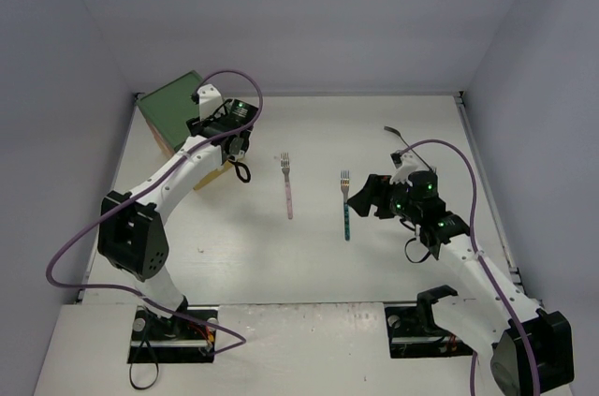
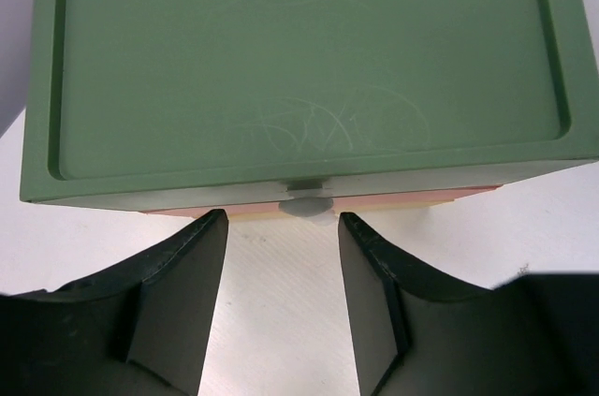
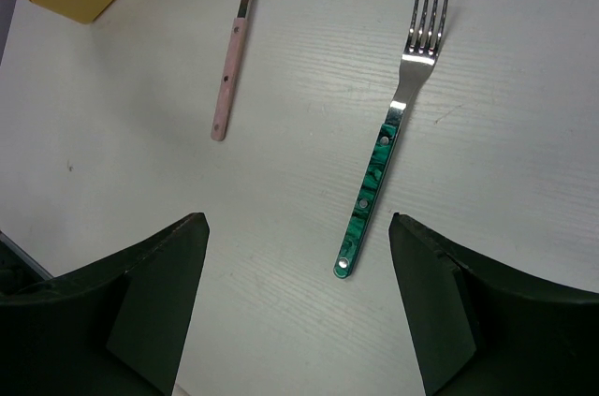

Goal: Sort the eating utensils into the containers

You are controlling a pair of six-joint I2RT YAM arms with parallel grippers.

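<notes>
Right wrist: teal fork (image 3: 384, 153) lies flat, bare table (image 3: 524, 134) all around it.

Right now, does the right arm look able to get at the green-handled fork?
Probably yes. The right claw hangs open just above the green-handled fork, which lies flat on the table; the pink-handled fork lies well apart, so nothing seems to block it.

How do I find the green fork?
Look at the white table, in the middle, where two forks lie side by side, tines pointing away from the arms. Take the one nearer the right arm's open fingers: the metal fork with the marbled green handle. Its neighbour, the metal fork with the pale pink handle, lies further left.
</notes>
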